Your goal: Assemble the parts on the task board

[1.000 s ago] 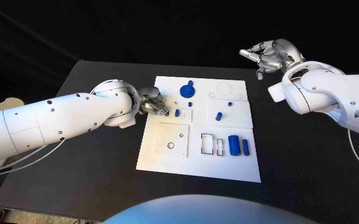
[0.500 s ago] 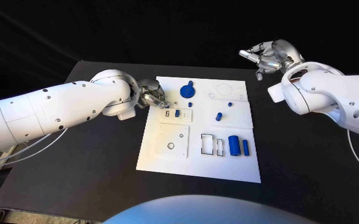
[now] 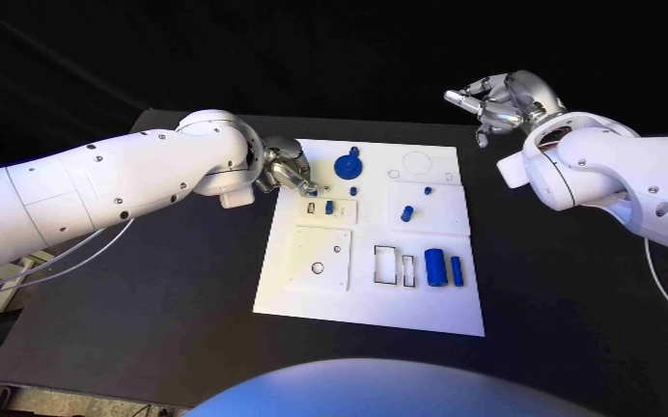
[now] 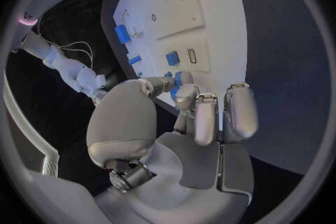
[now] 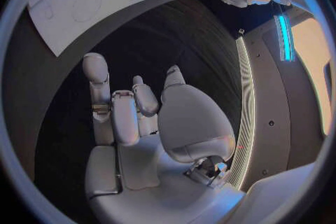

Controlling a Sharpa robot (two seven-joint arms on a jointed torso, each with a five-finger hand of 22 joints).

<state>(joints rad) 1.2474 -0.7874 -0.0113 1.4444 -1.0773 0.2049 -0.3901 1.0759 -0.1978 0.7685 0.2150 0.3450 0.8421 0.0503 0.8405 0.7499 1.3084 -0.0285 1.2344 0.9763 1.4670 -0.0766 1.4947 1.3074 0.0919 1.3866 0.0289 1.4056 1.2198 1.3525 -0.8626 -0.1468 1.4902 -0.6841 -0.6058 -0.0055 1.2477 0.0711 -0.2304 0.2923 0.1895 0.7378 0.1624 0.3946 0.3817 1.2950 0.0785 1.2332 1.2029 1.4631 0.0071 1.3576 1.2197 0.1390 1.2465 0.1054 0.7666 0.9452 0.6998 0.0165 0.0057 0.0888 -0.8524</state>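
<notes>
Left hand [image 3: 286,170] over board's [image 3: 365,319] left edge, fingers curled, apparently holding something. Right hand [image 3: 498,106] empty, fingers loosely apart.

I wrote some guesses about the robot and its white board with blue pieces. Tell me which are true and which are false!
1. The task board lies on a black table. True.
2. The right hand is holding a blue piece. False: it holds nothing, off beyond the board's far right corner.
3. The left hand is at the board's left edge. True.
4. The round blue part is near the board's far edge. True.
5. The two upright blue parts sit at the board's far left corner. False: they are on its near right side.
</notes>
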